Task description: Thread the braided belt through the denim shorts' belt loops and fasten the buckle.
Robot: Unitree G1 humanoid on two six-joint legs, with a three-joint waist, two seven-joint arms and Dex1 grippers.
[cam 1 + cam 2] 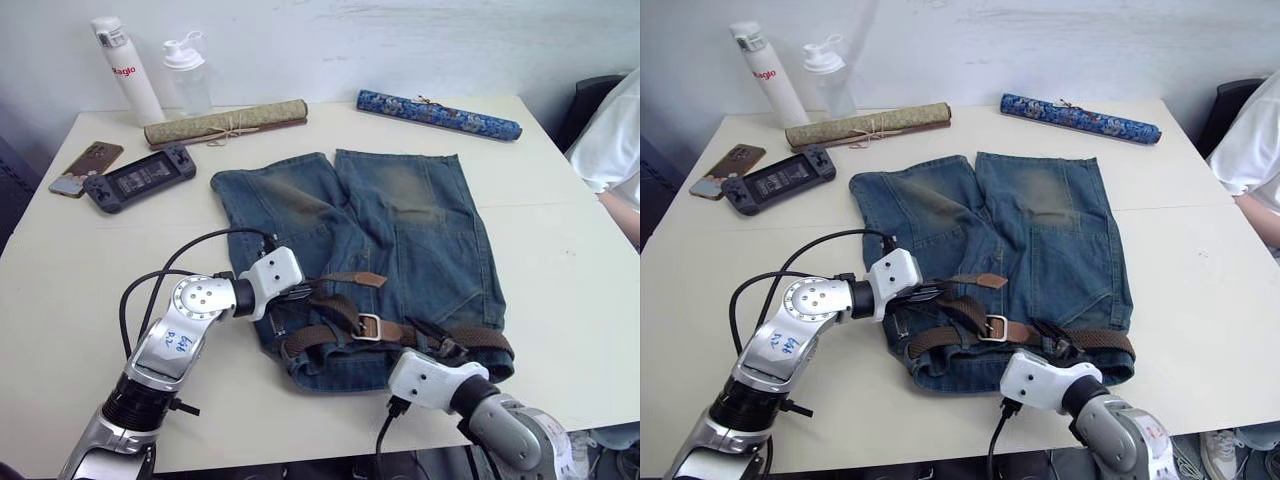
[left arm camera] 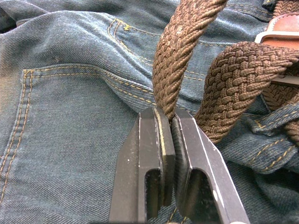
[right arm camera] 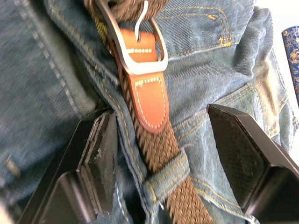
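A: Item one, the white table (image 1: 560, 300). What do we log on it?

B: The denim shorts (image 1: 400, 220), lying flat with the waistband toward us and the legs pointing away. Along the far edge we list a white bottle (image 1: 125, 68), a clear bottle (image 1: 186, 72), a rolled olive mat (image 1: 226, 122) tied with string, a blue patterned roll (image 1: 438, 114), a handheld game console (image 1: 140, 178) and a phone (image 1: 86, 166).

A: Item two, the braided belt (image 1: 470, 338)?

B: Its long axis runs along the waistband, side to side across our front. On the right it passes under a belt loop (image 3: 167, 173). The tan leather tip (image 1: 355, 279) lies loose on the denim above the waistband.

A: The buckle (image 3: 136, 50)?

B: Near the middle of the waistband, between the two grippers and just beyond the right one. The prong rests across the frame; we cannot tell whether it sits through the weave.

A: Left gripper (image 2: 167, 123)?

B: Pinched tight on the belt's free length, the strap rising from between its fingers toward the buckle.

A: Right gripper (image 3: 163, 135)?

B: Spread wide, holding nothing, straddling the strap just below the buckle's leather tab.

A: Our judgement?

B: The right arm is nearer the buckle; the left has the free end to feed.
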